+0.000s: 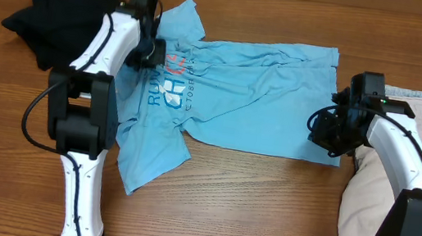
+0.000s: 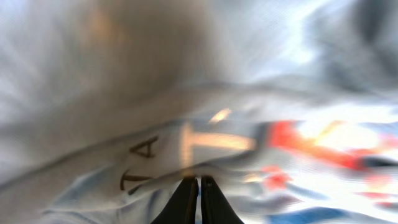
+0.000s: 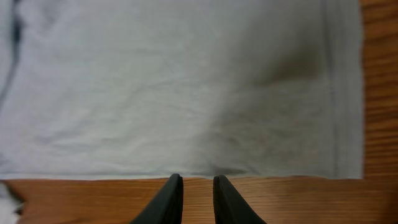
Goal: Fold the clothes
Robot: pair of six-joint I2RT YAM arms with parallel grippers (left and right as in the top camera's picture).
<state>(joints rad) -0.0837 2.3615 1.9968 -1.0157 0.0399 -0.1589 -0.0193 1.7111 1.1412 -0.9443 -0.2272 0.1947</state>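
Shirt: T-shirt [image 1: 264, 92] lies spread flat mid-desk [image 1: 263, 216], with its hem toward the right arm.
Left end effector [image 2: 198, 182]: pressed together at the lettering; in the blurred view it possibly nips cloth.
Right end effector [image 3: 198, 180]: slightly spread and empty, just off the hem.
Advice: catch both hem layers, then lift evenly.
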